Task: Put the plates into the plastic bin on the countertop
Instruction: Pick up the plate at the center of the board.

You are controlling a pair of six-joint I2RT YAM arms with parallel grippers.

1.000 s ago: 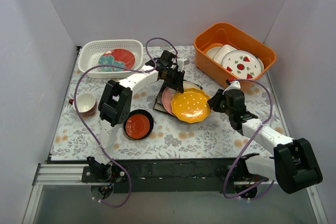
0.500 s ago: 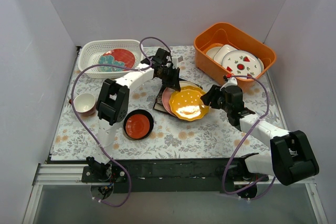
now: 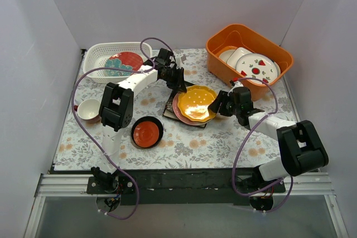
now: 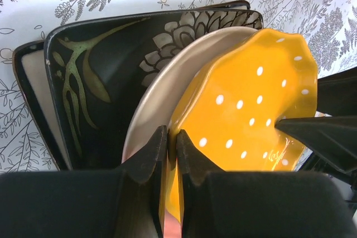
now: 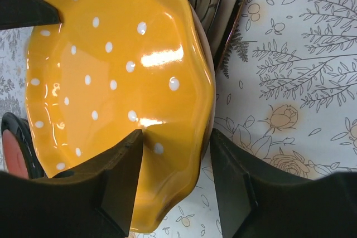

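Observation:
The yellow scalloped dotted plate [image 3: 197, 103] lies tilted on the pink plate [image 3: 177, 107], which sits on the dark floral square plate [image 3: 169, 107]. My left gripper [image 3: 181, 86] is shut on the yellow plate's rim [image 4: 245, 104], with both fingers pinching the edge [image 4: 172, 144]. My right gripper [image 3: 216, 104] is open, its fingers either side of the opposite rim [image 5: 175, 163] without closing on it. The white perforated bin [image 3: 98, 54] stands at the back left and holds the teal-and-red plate [image 3: 124, 62]. A small red dish in a dark bowl [image 3: 146, 133] sits at the front left.
The orange tub [image 3: 217, 48] with white strawberry plates stands at the back right. A small white cup [image 3: 89, 110] sits at the left edge. A cream square plate's edge [image 4: 34, 82] shows under the dark floral plate [image 4: 100, 76]. The fern-printed countertop [image 3: 189, 143] surrounds the stack.
The yellow plate has moved slightly left and back on the stack, and the right gripper followed it. The left arm has shifted left, and its gripper now pinches the plate's rim.

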